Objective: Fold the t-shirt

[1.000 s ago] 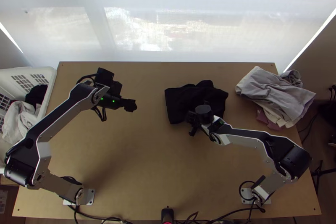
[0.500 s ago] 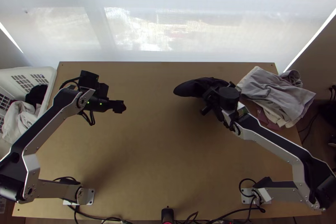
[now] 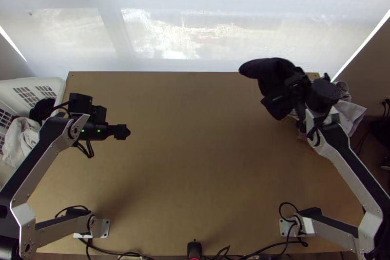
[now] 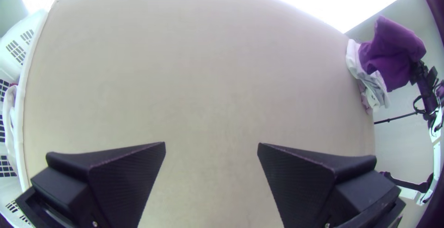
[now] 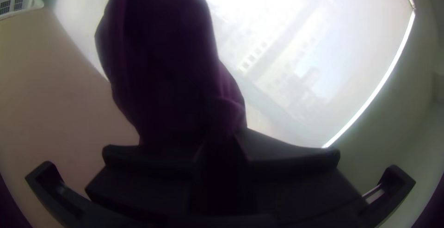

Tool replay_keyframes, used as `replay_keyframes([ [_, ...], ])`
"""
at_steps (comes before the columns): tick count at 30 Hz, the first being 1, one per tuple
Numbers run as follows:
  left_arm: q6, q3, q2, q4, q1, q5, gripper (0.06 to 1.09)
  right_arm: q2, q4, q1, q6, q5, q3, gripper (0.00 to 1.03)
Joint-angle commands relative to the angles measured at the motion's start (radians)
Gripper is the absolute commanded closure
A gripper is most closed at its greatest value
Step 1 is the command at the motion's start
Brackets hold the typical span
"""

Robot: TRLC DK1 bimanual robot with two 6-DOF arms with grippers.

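Observation:
The dark t-shirt [image 3: 273, 82], bunched into a folded bundle, hangs in the air above the table's far right part. My right gripper [image 3: 288, 91] holds it at its right side. In the right wrist view the dark purple cloth [image 5: 162, 61] rises from between the fingers of my right gripper [image 5: 219, 140], which are closed on it. My left gripper [image 3: 127, 132] is over the left part of the table, away from the cloth. In the left wrist view my left gripper [image 4: 211, 145] has its fingers wide apart, with bare table between them; the t-shirt [image 4: 393, 54] appears far off.
A pile of grey and white clothes [image 3: 352, 113] lies at the table's right edge, partly under the right arm. A white basket [image 3: 61, 87] with clothes stands at the left edge. Bare wooden tabletop [image 3: 195, 162] spreads between the arms.
My right gripper has lifted the t-shirt from the middle of the table and carried it right and toward the far edge. My left gripper has moved left and slightly nearer.

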Motion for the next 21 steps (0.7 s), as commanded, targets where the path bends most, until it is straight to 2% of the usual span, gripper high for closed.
replay_keyframes([
  [1,0.016,-0.085,-0.105,-0.018,0.058,-0.003,0.12,-0.020,-0.013,-0.265,0.004,-0.105,0.096,1.00],
  [10,0.031,-0.156,-0.201,-0.042,0.096,-0.003,0.12,0.081,-0.012,-0.649,0.044,-0.277,0.246,1.00],
  [13,0.031,-0.170,-0.224,-0.044,0.098,-0.001,0.12,0.135,-0.001,-0.741,0.047,-0.320,0.298,1.00],
  [17,0.027,-0.184,-0.241,-0.046,0.102,-0.001,0.12,0.216,0.017,-0.799,0.035,-0.363,0.327,1.00],
  [21,0.027,-0.199,-0.256,-0.052,0.108,-0.001,0.12,0.276,0.025,-0.785,0.025,-0.372,0.297,1.00],
])
